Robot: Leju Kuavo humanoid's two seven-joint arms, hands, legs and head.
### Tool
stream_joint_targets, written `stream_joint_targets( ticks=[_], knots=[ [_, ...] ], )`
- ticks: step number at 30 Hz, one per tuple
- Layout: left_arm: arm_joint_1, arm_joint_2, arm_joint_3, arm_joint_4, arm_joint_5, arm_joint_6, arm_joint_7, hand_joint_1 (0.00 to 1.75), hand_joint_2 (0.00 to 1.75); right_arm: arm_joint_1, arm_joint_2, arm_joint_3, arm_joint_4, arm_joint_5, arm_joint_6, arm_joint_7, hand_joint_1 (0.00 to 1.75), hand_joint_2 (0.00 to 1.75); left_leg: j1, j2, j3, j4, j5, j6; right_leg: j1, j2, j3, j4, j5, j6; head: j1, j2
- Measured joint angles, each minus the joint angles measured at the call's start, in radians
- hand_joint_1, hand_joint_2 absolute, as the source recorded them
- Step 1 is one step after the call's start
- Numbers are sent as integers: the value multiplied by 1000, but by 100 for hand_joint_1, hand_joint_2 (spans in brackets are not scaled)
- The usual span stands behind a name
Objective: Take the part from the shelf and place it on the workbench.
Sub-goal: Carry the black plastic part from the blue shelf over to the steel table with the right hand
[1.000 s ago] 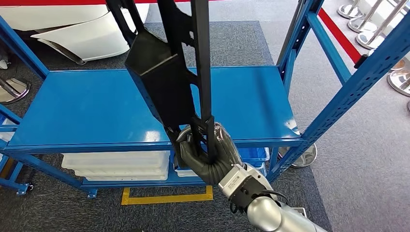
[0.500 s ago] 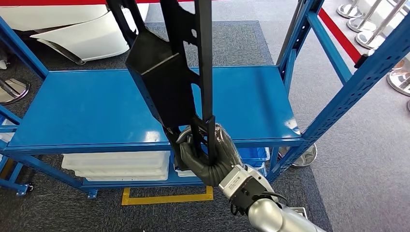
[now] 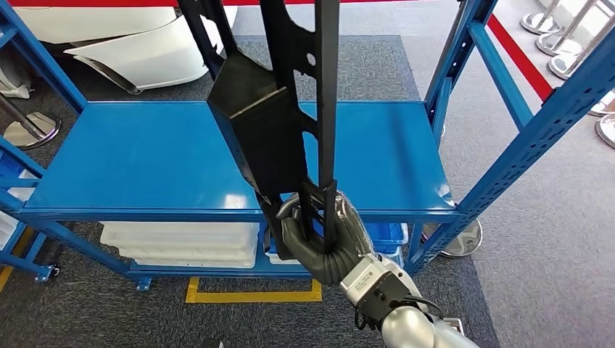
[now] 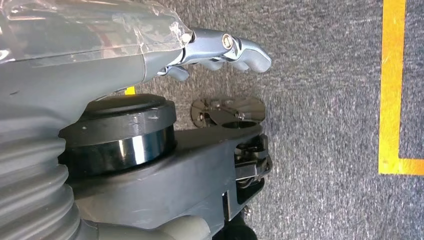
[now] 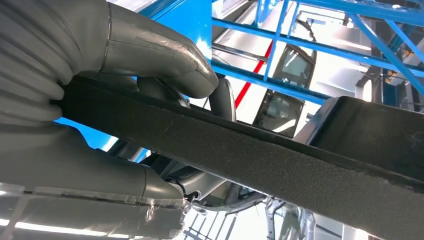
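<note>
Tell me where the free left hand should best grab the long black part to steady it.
Probably the narrow upright bar of the black part, above the right hand gripping its lower end. Come from the robot's left: the bar is slim enough to wrap, while the wide boxy panel looks too broad. The left hand hangs over the floor.

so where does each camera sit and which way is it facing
Head view: high on the body, looking forward and down at the blue shelf; the right robot hand grips the black part.
Left wrist view: behind the left robot hand, looking at grey carpet with a yellow line.
Right wrist view: behind the right robot hand, looking along the part toward blue shelf beams.
Head and right wrist views share hand, part and shelf.
</note>
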Motion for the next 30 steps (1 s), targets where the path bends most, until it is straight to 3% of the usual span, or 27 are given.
stream_joint_targets(
  ticks=[3, 4, 6, 8, 9, 10, 11, 14, 16, 18, 20, 23, 24, 25, 26, 27, 28, 30],
  knots=[
    [0, 0, 0, 0, 0, 0, 0, 0, 175, 1, -1, 0, 0, 0, 1, 0, 175, 175, 2, -2, -7, 2, 8, -22, 6, 3, -12, -2, 12, -24, -7, 0],
    [0, 0, 0, 0, 0, 0, 0, 0, 175, 1, 0, 0, 0, 0, 1, 0, 175, 175, 4, -2, -12, 12, -4, -28, 6, 2, -17, -3, 18, -33, -11, 0],
    [0, 0, 0, 0, 0, 1, 0, 0, 175, 0, 0, 0, -1, 0, 1, 0, 175, 175, 6, -1, -40, 89, -71, -35, 5, -3, -30, -6, 30, -49, -23, 0],
    [0, 0, 0, 0, 0, 1, 0, 0, 175, 1, 0, 0, -1, 0, 1, 0, 175, 175, 6, 0, -80, 218, -158, -38, 11, -6, -46, -5, 43, -56, -42, 0],
    [0, 0, 0, 0, 0, 1, 0, 0, 175, 1, 0, 0, -1, 0, 1, 0, 175, 175, 5, 0, -88, 265, -183, -37, 14, -7, -55, -5, 49, -59, -48, 0],
    [0, 0, 0, 0, 0, 0, 0, 0, 175, 1, 0, 0, -1, 0, 2, 0, 175, 175, 3, 0, -79, 279, -191, -34, 18, -8, -64, -5, 57, -60, -53, 0],
    [-1, 0, 0, 0, -1, 0, 0, 0, 175, 1, 0, 0, -1, 0, 2, 0, 175, 175, 0, 0, -49, 254, -182, -28, 22, -8, -73, -5, 64, -61, -57, 0],
    [-8, 0, 0, 0, -4, -2, 3, 0, 175, 0, 0, -2, -1, 0, 3, 1, 175, 175, -15, 2, 96, 50, -127, 0, 32, -8, -93, -4, 86, -58, -64, 0],
    [-13, 0, -1, 0, -7, -3, 8, 0, 175, 0, 0, -6, -1, 0, 3, 3, 175, 175, -24, 5, 130, -17, -111, 9, 33, -12, -99, -4, 100, -48, -62, 0],
    [-13, -1, -1, 0, -10, -5, 14, 0, 175, 1, 0, -8, -1, 0, 3, 5, 175, 175, -25, 7, 121, -25, -92, 14, 31, -16, -104, -7, 114, -37, -57, 0],
    [-13, -2, -1, 0, -11, -8, 19, 0, 175, 3, -1, -10, -1, 1, 1, 7, 175, 175, -21, 10, 106, -35, -68, 24, 29, -13, -116, 12, 88, -25, -55, 0],
    [-15, -3, -1, 0, -18, -12, 22, 0, 175, 9, -4, -15, -2, 5, -1, 10, 175, 175, -18, 13, 67, -39, -35, 34, 23, -10, -157, 166, -54, -9, -38, 0],
    [-15, -3, -2, 0, -21, -13, 24, 0, 175, 13, -5, -16, -2, 6, -3, 12, 175, 175, -18, 14, 53, -38, -25, 33, 20, -11, -166, 227, -86, -4, -32, 0],
    [-15, -3, -2, 0, -24, -14, 26, 0, 175, 18, -7, -17, -2, 7, -4, 14, 175, 175, -17, 15, 39, -36, -15, 32, 16, -11, -164, 267, -92, -1, -27, 0],
    [-16, -3, -4, 0, -27, -14, 29, 0, 175, 24, -9, -19, -2, 7, -5, 16, 175, 175, -16, 15, 26, -33, -5, 29, 13, -11, -148, 275, -76, 2, -23, 0],
    [-16, -3, -5, 0, -29, -14, 32, 0, 175, 28, -11, -21, -2, 6, -6, 18, 175, 175, -14, 16, 12, -28, 3, 25, 10, -11, -115, 247, -48, 5, -18, 0],
    [-17, -3, -7, 0, -32, -15, 34, 0, 175, 32, -13, -24, -3, 5, -7, 20, 175, 175, -11, 16, -1, -20, 10, 21, 8, -12, -67, 189, -26, 8, -14, 0],
    [-20, -4, -9, 0, -36, -16, 36, 0, 175, 38, -15, -29, -5, 0, -9, 21, 175, 175, -11, 16, -24, -2, 20, 9, 9, -10, 23, 56, -23, 3, -3, 0]
  ],
)
